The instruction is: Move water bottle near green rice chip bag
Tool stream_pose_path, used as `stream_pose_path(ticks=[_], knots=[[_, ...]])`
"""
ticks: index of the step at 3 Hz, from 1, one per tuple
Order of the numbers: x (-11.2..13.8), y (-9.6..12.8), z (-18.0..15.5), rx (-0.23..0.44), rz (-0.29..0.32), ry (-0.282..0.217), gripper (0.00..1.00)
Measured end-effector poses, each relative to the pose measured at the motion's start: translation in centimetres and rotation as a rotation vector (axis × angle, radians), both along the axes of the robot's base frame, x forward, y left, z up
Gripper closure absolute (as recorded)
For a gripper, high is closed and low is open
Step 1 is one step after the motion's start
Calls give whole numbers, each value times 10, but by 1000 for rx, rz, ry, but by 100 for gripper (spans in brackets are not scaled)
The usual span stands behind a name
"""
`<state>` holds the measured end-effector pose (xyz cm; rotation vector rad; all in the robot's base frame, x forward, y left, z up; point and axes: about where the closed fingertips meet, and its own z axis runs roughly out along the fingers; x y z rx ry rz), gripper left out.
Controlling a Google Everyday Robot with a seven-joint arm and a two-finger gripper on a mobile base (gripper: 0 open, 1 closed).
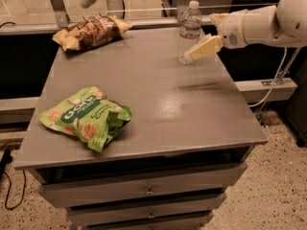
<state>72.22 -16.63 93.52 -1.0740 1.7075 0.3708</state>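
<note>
The water bottle (190,30) stands upright at the far right of the grey table (158,104); it is clear, with a white cap and a white-and-red label. My gripper (199,38) reaches in from the right at the bottle's right side, open. Its lower cream finger (204,47) slants down to the bottle's base. The green rice chip bag (86,117) lies flat at the front left of the table, far from the bottle and the gripper.
A brown-and-yellow snack bag (91,31) lies at the far left corner. The table has drawers (144,190) below its front edge. A rail and glass panel run behind the table. A cable hangs at the right (276,80).
</note>
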Motion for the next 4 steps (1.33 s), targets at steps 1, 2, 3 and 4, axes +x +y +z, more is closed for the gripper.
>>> stream_pose_path(ticks=[1,2,3,4], knots=[[26,14,-8,89,-23,-31,0],[45,25,-17,174,-41,-42,0],[57,30,-24,269,-50,-52,23],[57,27,-18,315,-44,-78,46]])
